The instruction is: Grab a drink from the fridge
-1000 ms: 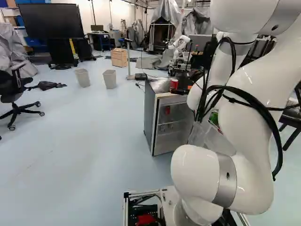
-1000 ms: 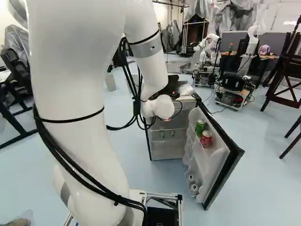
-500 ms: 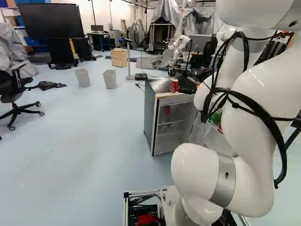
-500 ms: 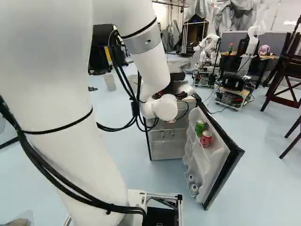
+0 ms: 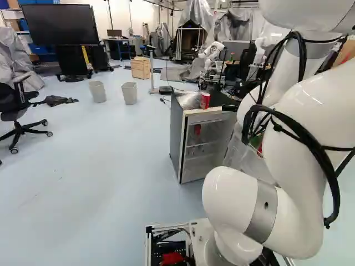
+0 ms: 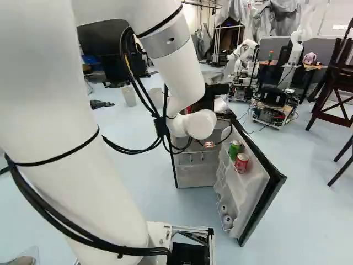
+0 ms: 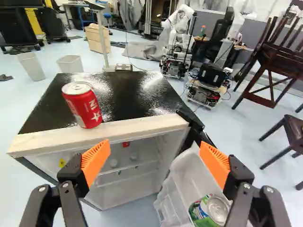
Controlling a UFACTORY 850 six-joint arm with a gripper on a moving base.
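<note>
Right base view is hiding most of the black two-fingered tool (image 6: 209,144) behind the arm's white, rounded wrist joint (image 6: 201,124), with only a scrap of orange peeking out below. In the wrist view the tool (image 7: 155,158) is gaping wide, its two ribbed orange pads (image 7: 96,163) standing well apart. Ahead, the small white-lined fridge with a glossy black top (image 7: 137,92) is standing open. A small red object (image 7: 125,144) is showing inside, too tiny to make out. One black finger is covering part of the open white-and-black door (image 6: 261,182).

Three cans are showing clearly across the views. One red-and-white metal can (image 7: 85,105) is standing on the fridge's top, at the pale wooden front strip (image 7: 102,132). A green metal can (image 6: 235,149) and a red metal can (image 6: 241,163) are sitting side by side in the door's upper rack. Lower in the door, two small round white items (image 6: 227,220) are lying, hard to identify.

The open door is jutting toward the base, and the thick white arm is blocking much of both base views. Farther off, two light grey bins (image 5: 129,93) are standing near a pale wooden box (image 5: 141,67); another robot (image 7: 177,45) is standing beyond the fridge.
</note>
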